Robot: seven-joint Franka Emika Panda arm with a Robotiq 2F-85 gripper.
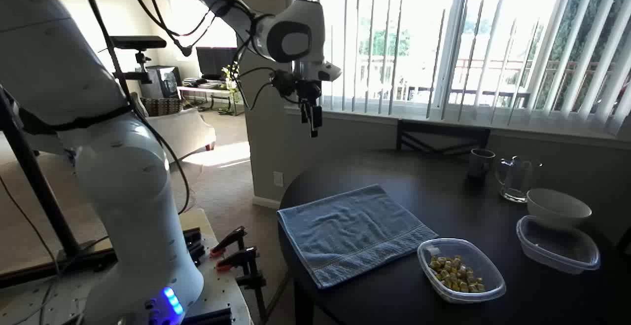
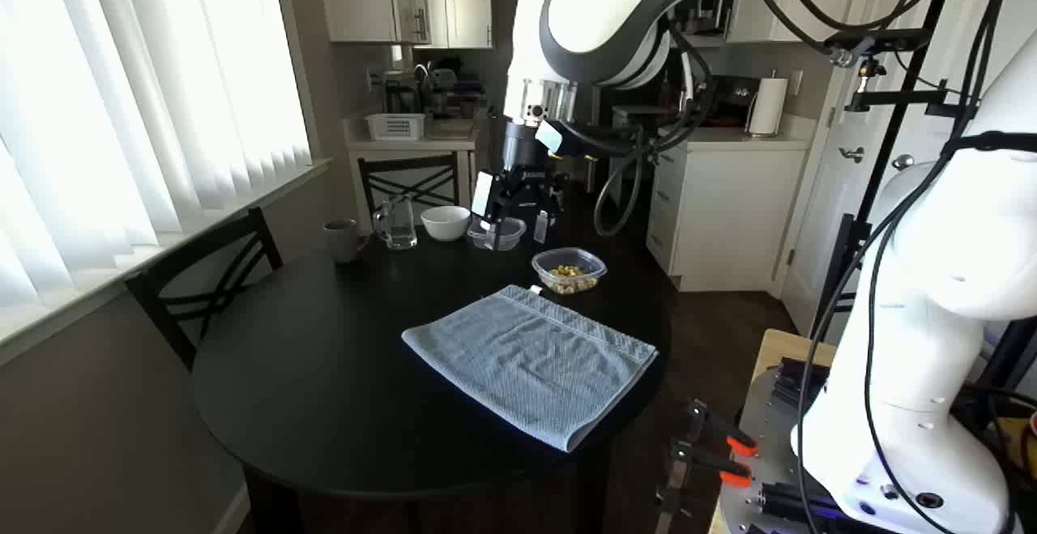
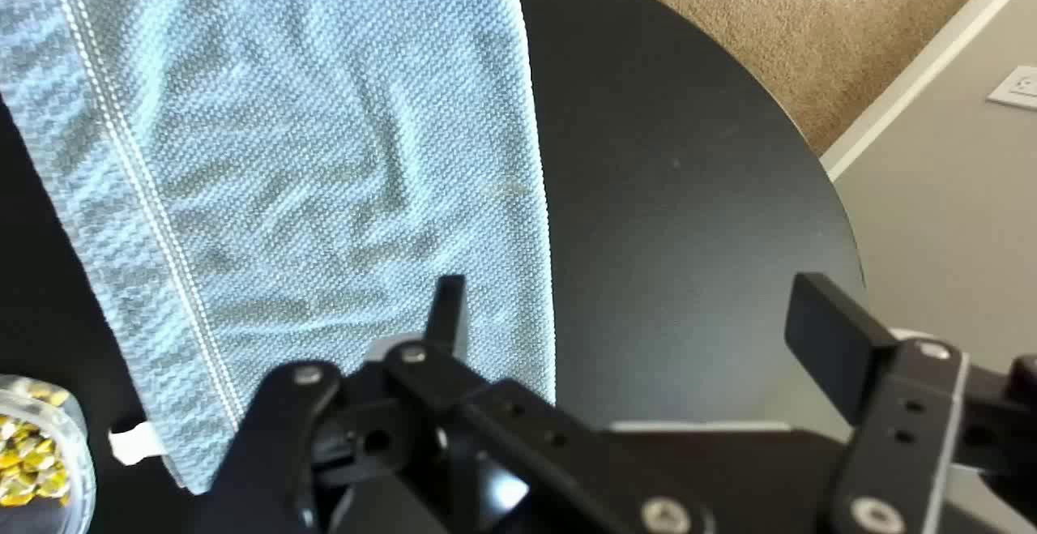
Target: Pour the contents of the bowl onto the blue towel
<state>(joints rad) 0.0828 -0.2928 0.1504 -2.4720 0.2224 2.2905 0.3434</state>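
Note:
The bowl is a clear plastic container with a rounded rim, standing upright on the dark table in both exterior views [image 1: 477, 256] [image 2: 596, 265]. The contents, yellowish-green and tan pieces [image 1: 456, 273] [image 2: 569, 273], lie inside it. The wrist view shows part of the bowl [image 3: 81, 445] and its contents [image 3: 28, 461] at the lower left edge. The blue towel [image 1: 355, 231] [image 2: 535, 360] lies flat, slightly rumpled, beside the bowl, and fills the left of the wrist view [image 3: 308, 185]. My gripper [image 1: 311, 120] [image 2: 519, 234] [image 3: 630, 291] is open, holds nothing and hangs high above the table.
A second clear container [image 1: 559, 251], a white bowl [image 1: 557, 206], a glass mug [image 1: 515, 179] and a dark mug [image 1: 479, 164] stand on the round table [image 2: 324, 380]. Chairs [image 2: 202, 291] [image 1: 443, 132] stand at its edge. A window with blinds [image 1: 424, 44] is beyond.

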